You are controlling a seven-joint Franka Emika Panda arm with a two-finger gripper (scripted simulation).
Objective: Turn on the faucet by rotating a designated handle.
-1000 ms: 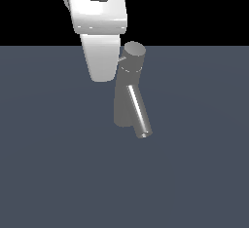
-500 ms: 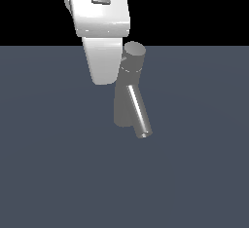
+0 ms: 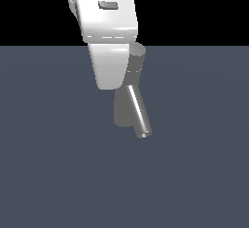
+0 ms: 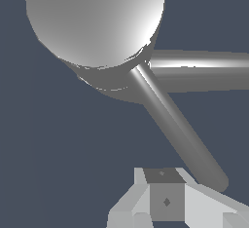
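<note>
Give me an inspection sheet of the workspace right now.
Surface: plain dark grey floor, bare where seen.
Faucet: grey metal, leaning body, cap partly behind the arm; spout slants down.
Handle: thin rod projecting from the cap, its tip near the gripper.
Clutter: nothing seen.
Gripper: one finger visible in the wrist view; open or shut cannot be told; contact with the handle unclear.
Cables: nothing seen.
Surroundings: black background; white arm overhead.
</note>
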